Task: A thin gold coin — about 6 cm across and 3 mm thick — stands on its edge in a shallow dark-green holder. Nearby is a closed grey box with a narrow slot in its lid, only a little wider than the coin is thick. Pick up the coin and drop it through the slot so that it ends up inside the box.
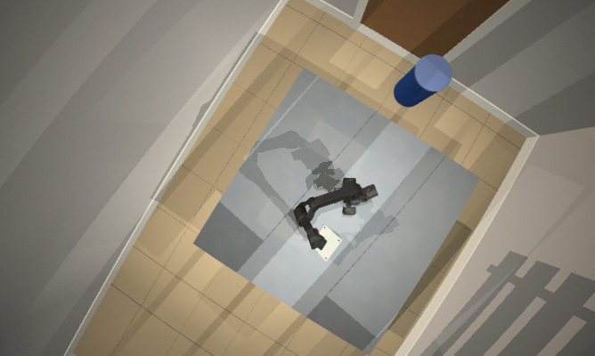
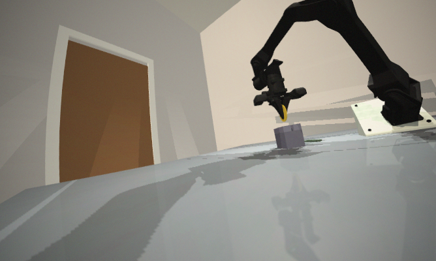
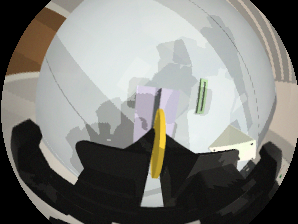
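Arm's base (image 2: 399,110) sits on a pale mounting plate (image 2: 369,117) at the far right of the counter (image 2: 228,200) in the exterior view. From there the upper link rises steeply up & left to an elbow near the frame's top edge, then the forearm drops down-left to the wrist, so the arm makes a tall inverted V. Wrist bends so the tool (image 2: 281,111) points down, w/ a slight tilt. Tool is clamped on the gold coin (image 2: 284,113), pinched near its upper part; coin hangs edge-on below the fingertips, upright but leaning a bit. It's in the air just above the grey box (image 2: 289,136), not touching the lid. In the wrist view the coin (image 3: 158,143) shows as a thin yellow sliver, roughly in line w/ the dark slot (image 3: 158,99) on the box (image 3: 147,106) beneath, though exact alignment can't be judged. Dark-green holder (image 3: 201,96) lies on the counter to the right of the box in that view, apart from it; in the exterior view it's a thin green strip (image 2: 312,139) just behind the box. From the top view the arm (image 1: 331,199) is bent in an L shape, w/ box & coin hidden under it.
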